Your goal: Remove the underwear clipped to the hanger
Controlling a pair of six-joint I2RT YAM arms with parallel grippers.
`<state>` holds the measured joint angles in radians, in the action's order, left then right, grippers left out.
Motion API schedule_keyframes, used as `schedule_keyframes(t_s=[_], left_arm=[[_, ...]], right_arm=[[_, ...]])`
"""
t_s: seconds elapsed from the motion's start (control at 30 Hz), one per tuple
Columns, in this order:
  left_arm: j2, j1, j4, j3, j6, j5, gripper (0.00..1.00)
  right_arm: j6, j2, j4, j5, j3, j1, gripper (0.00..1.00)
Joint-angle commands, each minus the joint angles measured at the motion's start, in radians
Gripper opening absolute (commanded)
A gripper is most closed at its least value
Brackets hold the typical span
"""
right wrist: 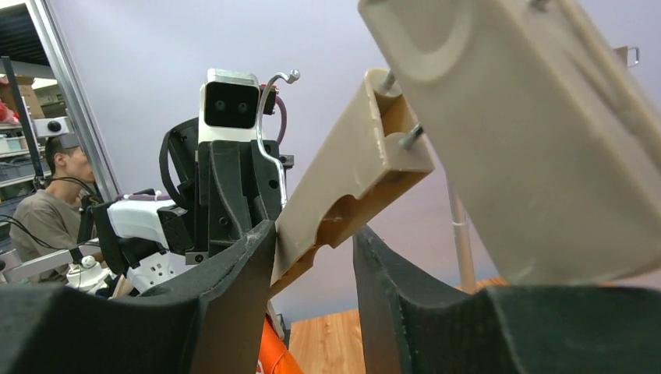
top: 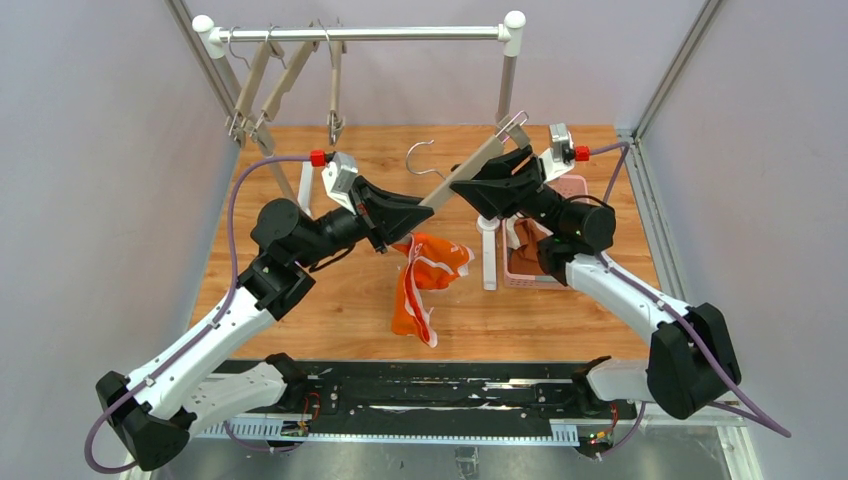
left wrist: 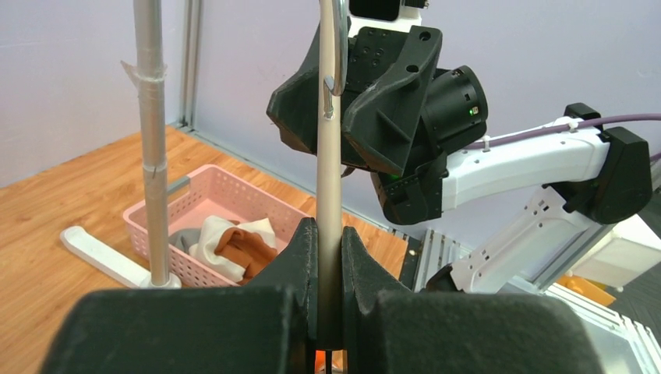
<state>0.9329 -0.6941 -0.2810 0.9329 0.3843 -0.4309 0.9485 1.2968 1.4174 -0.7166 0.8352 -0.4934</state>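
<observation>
My left gripper [top: 424, 207] is shut on the bar of a beige hanger [top: 470, 165] and holds it slanted above the table. In the left wrist view the bar [left wrist: 330, 156] runs up between my closed fingers [left wrist: 329, 238]. The bright orange underwear [top: 425, 278] hangs from the hanger's lower end, and a strip of it shows in the right wrist view [right wrist: 277, 354]. My right gripper [top: 463, 186] is open around the hanger's upper part [right wrist: 343, 179]; its gap [right wrist: 312, 241] is closing, and the left finger touches the hanger. The rust-brown underwear [left wrist: 243, 245] and grey-beige underwear [left wrist: 183, 238] lie in the pink basket [left wrist: 257, 202].
The pink basket [top: 570, 186] sits under my right arm. A metal rack [top: 370, 33] spans the back, with three empty clip hangers [top: 262, 85] at its left. Its right post [left wrist: 152, 140] and white foot [top: 488, 255] stand between the orange cloth and the basket.
</observation>
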Motion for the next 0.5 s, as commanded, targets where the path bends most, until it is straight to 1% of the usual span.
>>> schedule_keyframes(t_s=[0.0, 0.13, 0.17, 0.2, 0.23, 0.27, 0.3, 0.37, 0.43, 0.47], left_arm=[[-0.005, 0.002, -0.084, 0.026, 0.020, -0.015, 0.00], [0.008, 0.002, -0.120, 0.013, 0.043, -0.014, 0.00], [0.010, 0.002, -0.129, 0.010, 0.048, -0.014, 0.00], [0.013, 0.002, -0.137, 0.008, 0.051, -0.013, 0.00], [0.013, 0.002, -0.146, 0.007, 0.055, -0.011, 0.00], [0.014, 0.002, -0.149, 0.005, 0.058, -0.011, 0.00], [0.015, 0.002, -0.152, 0.004, 0.060, -0.011, 0.00], [0.015, 0.002, -0.158, 0.003, 0.065, -0.009, 0.00], [0.015, 0.001, -0.161, 0.001, 0.068, -0.012, 0.00], [0.016, 0.000, -0.164, -0.001, 0.071, -0.014, 0.00]], right_arm=[[-0.016, 0.008, 0.057, -0.032, 0.059, -0.031, 0.41], [-0.017, 0.014, 0.050, -0.042, 0.078, -0.044, 0.39], [-0.017, 0.014, 0.048, -0.043, 0.082, -0.045, 0.42], [-0.017, 0.014, 0.047, -0.042, 0.084, -0.048, 0.48], [-0.018, 0.012, 0.046, -0.040, 0.085, -0.049, 0.59], [-0.020, 0.010, 0.047, -0.041, 0.085, -0.050, 0.60], [-0.025, 0.009, 0.046, -0.043, 0.085, -0.051, 0.59], [-0.035, 0.004, 0.031, -0.044, 0.088, -0.052, 0.49], [-0.042, -0.002, 0.018, -0.044, 0.092, -0.053, 0.43], [-0.047, -0.005, 0.015, -0.046, 0.095, -0.052, 0.38]])
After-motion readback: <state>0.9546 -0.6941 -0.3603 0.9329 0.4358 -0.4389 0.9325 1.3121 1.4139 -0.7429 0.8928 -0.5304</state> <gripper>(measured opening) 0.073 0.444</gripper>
